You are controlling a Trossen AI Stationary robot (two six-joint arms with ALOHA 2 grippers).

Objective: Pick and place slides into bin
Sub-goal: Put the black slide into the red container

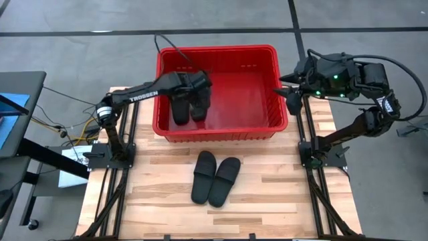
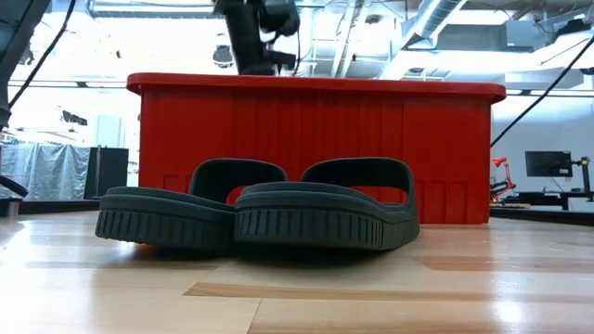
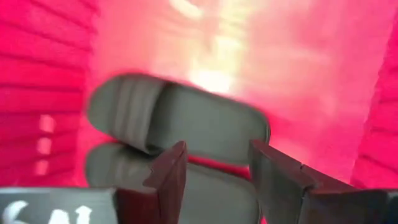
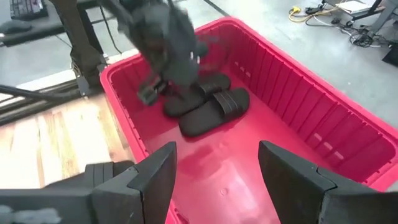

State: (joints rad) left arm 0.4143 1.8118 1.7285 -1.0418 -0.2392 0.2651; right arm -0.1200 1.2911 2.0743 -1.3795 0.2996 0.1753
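Observation:
Two black slides (image 1: 189, 107) lie side by side on the floor of the red bin (image 1: 217, 49), at its left side; they also show in the left wrist view (image 3: 180, 121) and in the right wrist view (image 4: 211, 109). My left gripper (image 3: 214, 152) is open just above them, inside the bin (image 1: 199, 86). Two more black slides (image 1: 214, 179) lie side by side, soles down, on the wooden table in front of the bin; they also show in the low view (image 2: 260, 213). My right gripper (image 4: 214, 155) is open and empty over the bin's right rim (image 1: 289, 88).
The bin (image 2: 316, 139) stands at the table's far middle, its right half bare (image 1: 247, 94). Bare wood lies to the left and right of the two slides on the table. Both arm bases stand on frames at the table's left and right edges.

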